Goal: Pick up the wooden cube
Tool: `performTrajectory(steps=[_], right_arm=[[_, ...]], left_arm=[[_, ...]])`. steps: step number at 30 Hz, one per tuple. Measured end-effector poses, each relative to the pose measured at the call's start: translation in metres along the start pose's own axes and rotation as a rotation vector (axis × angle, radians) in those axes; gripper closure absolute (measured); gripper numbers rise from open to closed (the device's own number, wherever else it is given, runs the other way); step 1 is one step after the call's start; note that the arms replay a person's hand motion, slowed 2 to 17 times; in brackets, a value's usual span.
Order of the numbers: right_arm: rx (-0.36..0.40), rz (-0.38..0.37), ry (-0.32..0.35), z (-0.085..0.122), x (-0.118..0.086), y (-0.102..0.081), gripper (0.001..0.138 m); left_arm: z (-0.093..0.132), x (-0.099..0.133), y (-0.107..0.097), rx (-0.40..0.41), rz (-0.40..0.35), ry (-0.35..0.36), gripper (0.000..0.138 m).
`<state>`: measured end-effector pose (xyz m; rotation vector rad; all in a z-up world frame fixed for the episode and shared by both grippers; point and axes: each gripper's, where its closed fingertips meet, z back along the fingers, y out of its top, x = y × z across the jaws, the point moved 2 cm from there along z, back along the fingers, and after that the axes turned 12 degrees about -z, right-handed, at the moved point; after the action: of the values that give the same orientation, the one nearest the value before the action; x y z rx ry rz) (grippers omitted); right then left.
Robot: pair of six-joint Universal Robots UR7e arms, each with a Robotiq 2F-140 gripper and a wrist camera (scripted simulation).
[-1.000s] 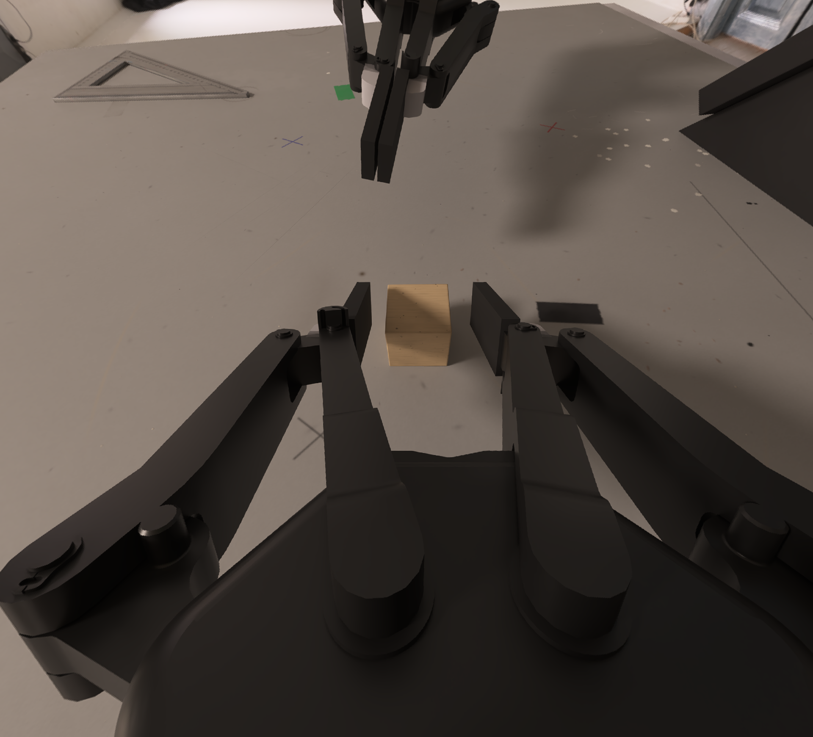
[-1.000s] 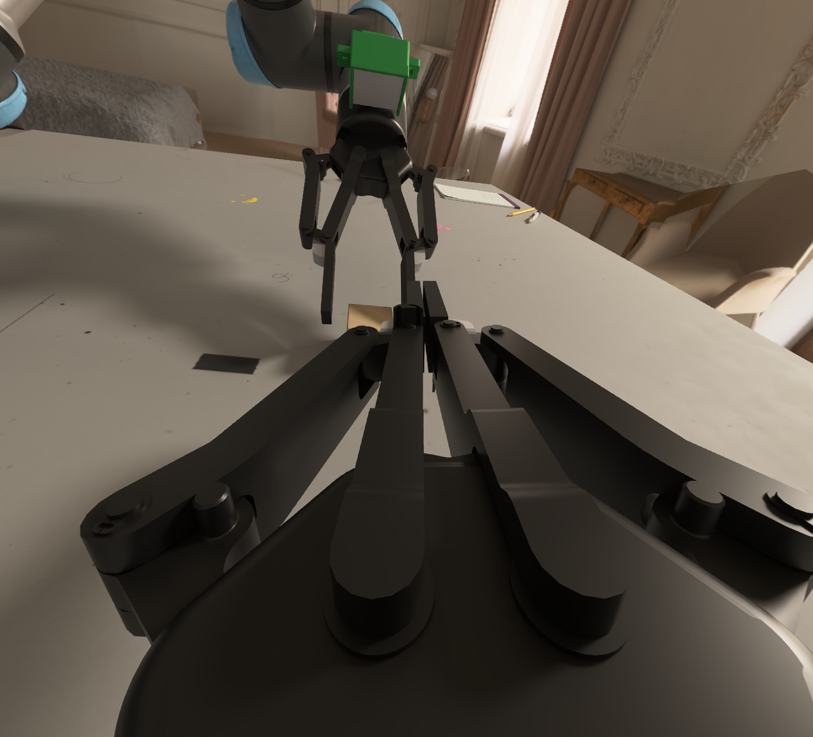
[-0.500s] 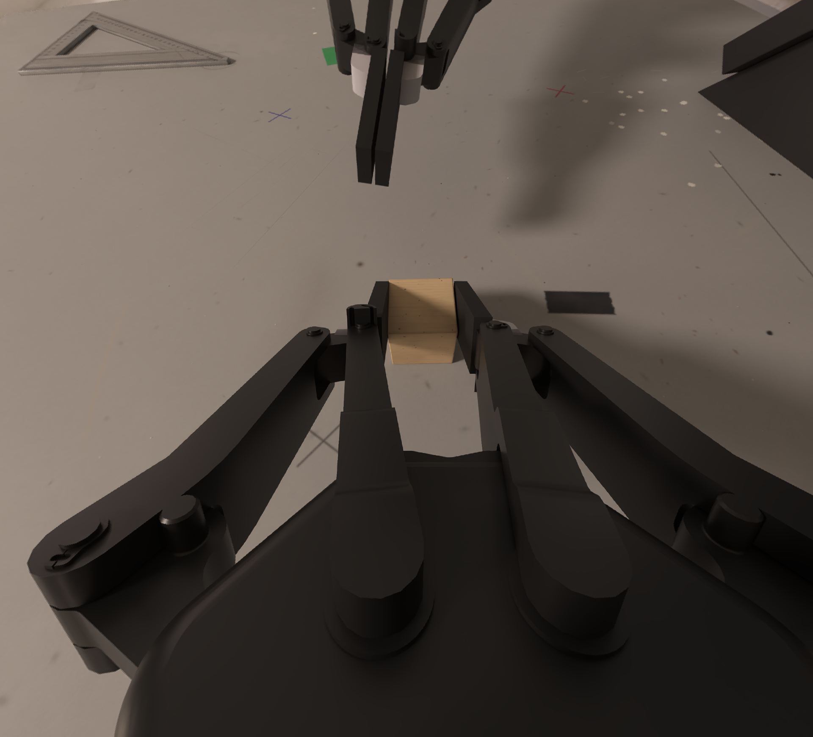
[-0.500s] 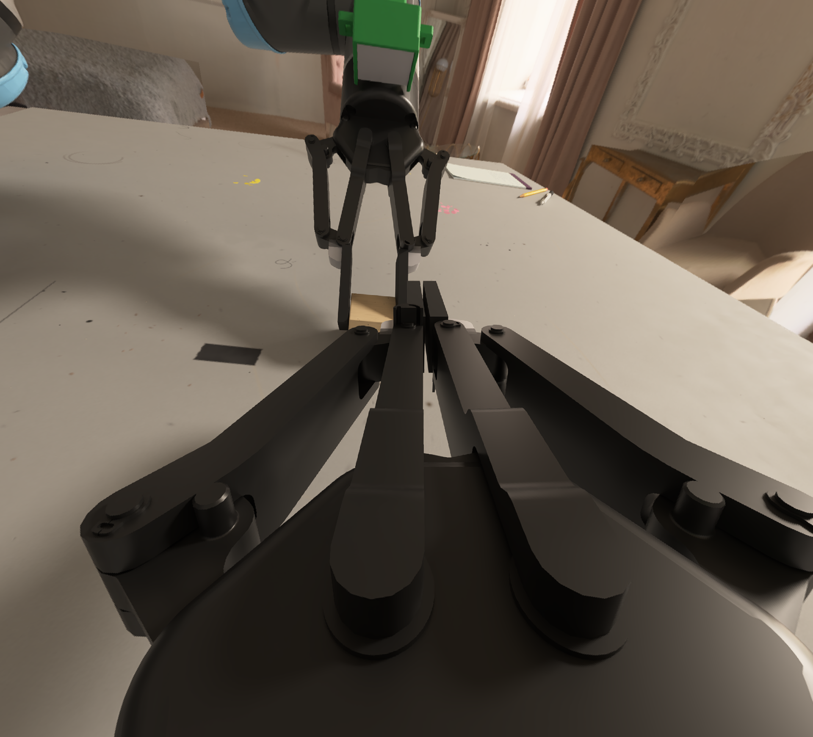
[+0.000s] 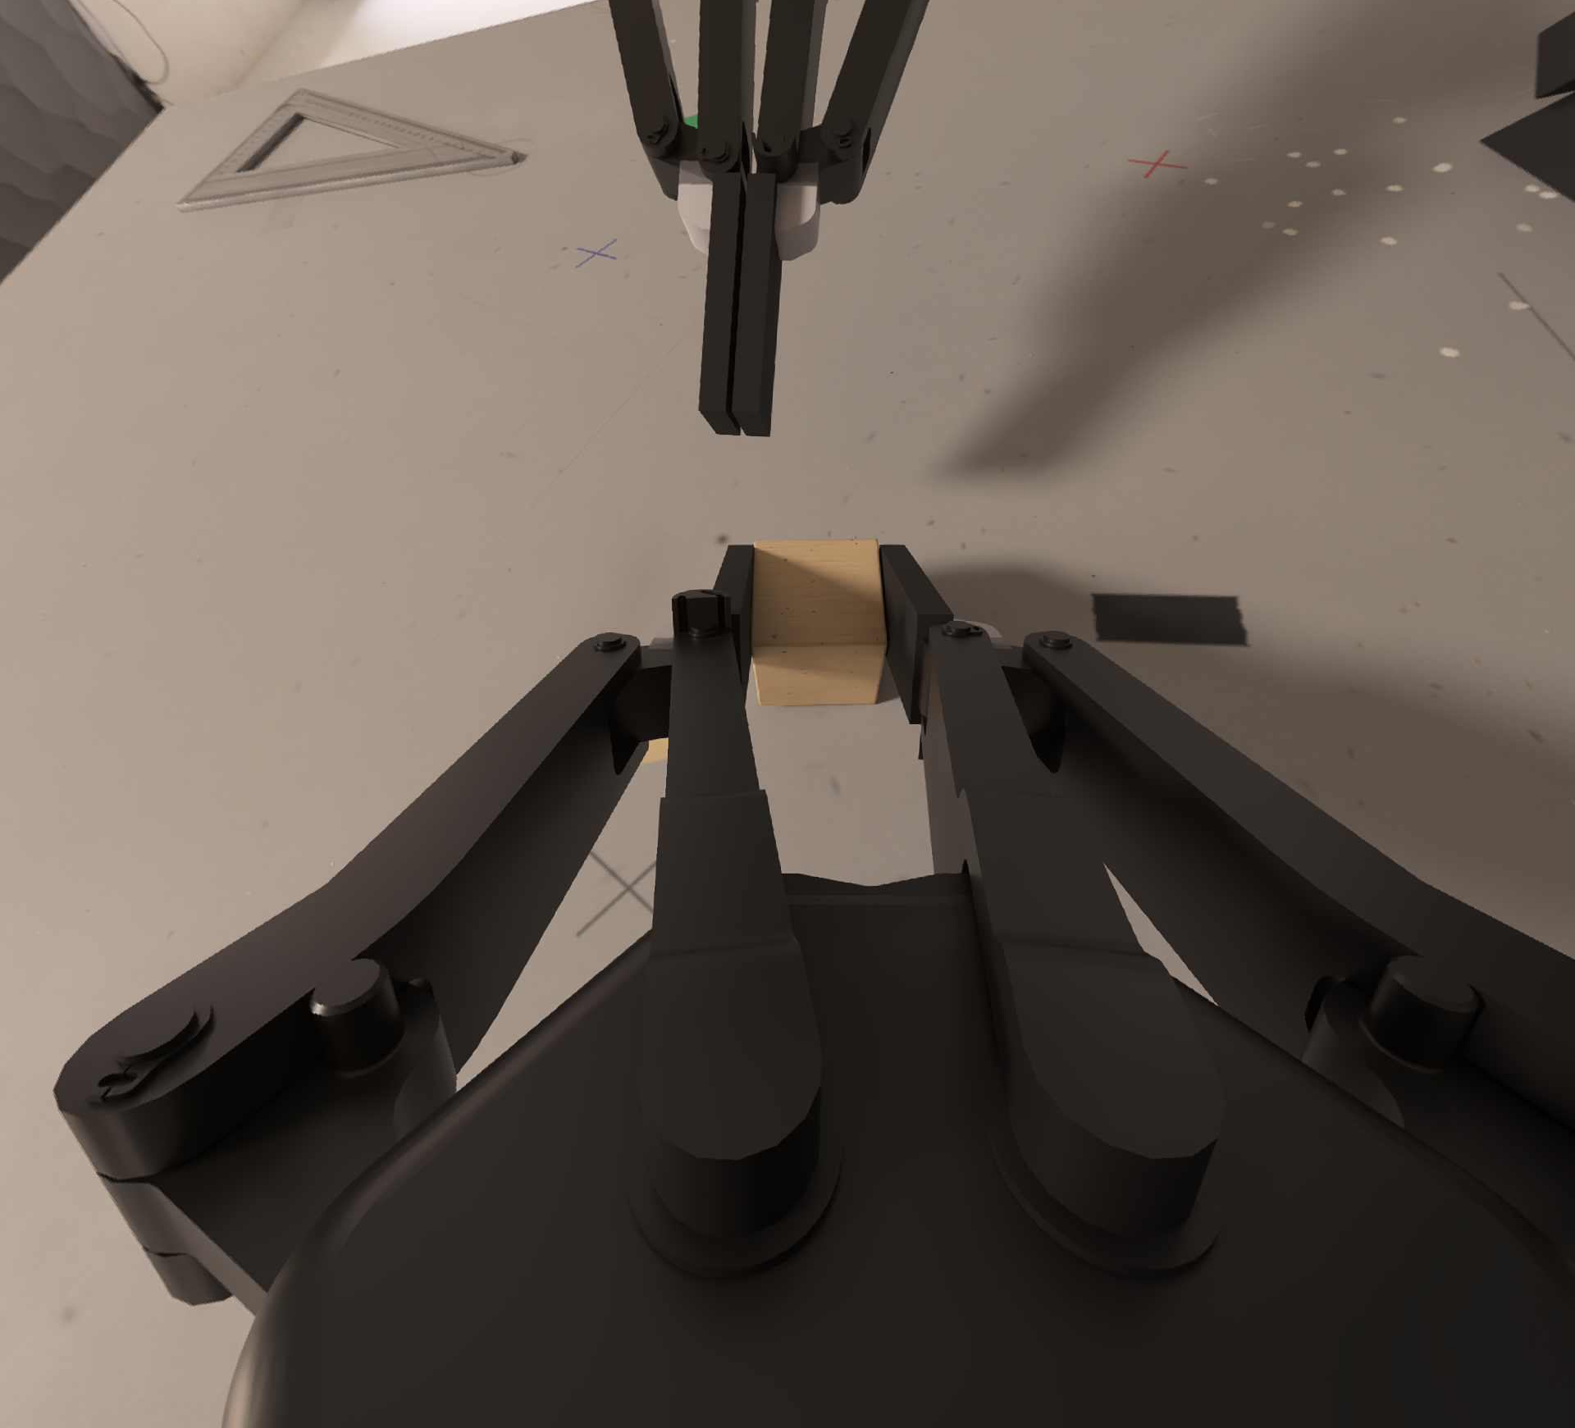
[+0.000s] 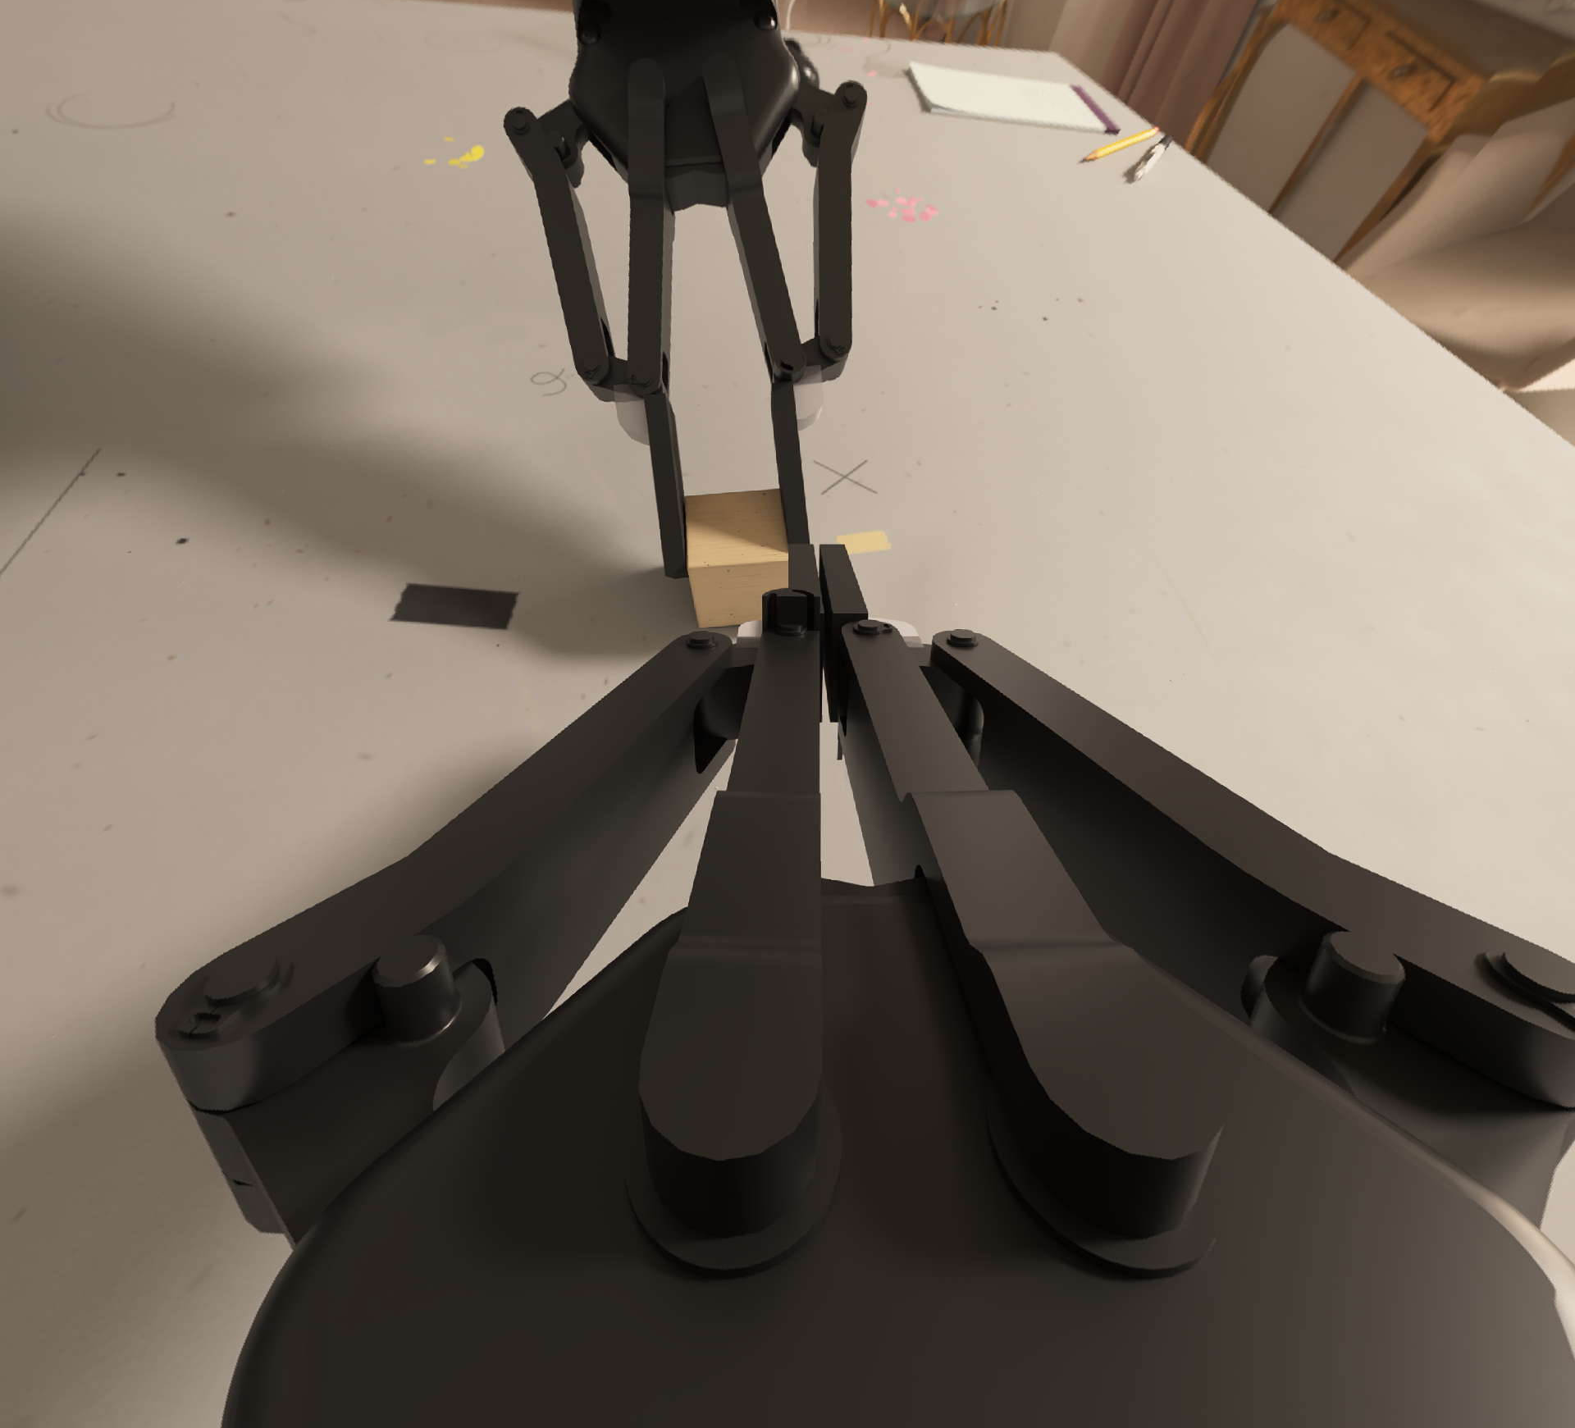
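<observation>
The wooden cube [image 5: 816,620] is a small pale block on the grey table [image 5: 341,492]. My left gripper [image 5: 816,590] is shut on it, one dark finger pressed against each side. I cannot tell if the cube rests on the table or hangs just above it. My right gripper [image 5: 737,420] hangs just beyond the cube, a little above the table, fingers pressed together and empty. In the right wrist view the right gripper [image 6: 820,569] is shut just right of the cube [image 6: 733,573], which sits between the left gripper's [image 6: 735,552] fingers.
A grey triangle ruler [image 5: 341,151] lies far left. A black tape patch [image 5: 1163,620] lies right of the cube. A dark slab [image 5: 1543,134] sits at the right edge. A notepad [image 6: 1006,96] and pencil [image 6: 1116,145] lie near the table's far corner.
My left fingers have closed from open onto the cube's sides. The right gripper, still shut, has come nearer to the cube and the left gripper.
</observation>
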<state>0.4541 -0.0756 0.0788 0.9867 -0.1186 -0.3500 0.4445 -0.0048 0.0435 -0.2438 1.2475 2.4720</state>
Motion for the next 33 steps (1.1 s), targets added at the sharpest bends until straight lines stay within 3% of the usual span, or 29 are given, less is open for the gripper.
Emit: performTrajectory(steps=[17, 33], right_arm=[[-0.231, 0.159, 0.02, -0.002, -0.008, 0.001, 0.137], [-0.298, 0.256, -0.046, -0.003, -0.007, 0.007, 0.137]], left_arm=[[-0.008, 0.0, 0.011, -0.012, -0.027, 0.119, 0.1], [-0.006, -0.005, 0.014, -0.037, -0.048, 0.181, 0.1]])
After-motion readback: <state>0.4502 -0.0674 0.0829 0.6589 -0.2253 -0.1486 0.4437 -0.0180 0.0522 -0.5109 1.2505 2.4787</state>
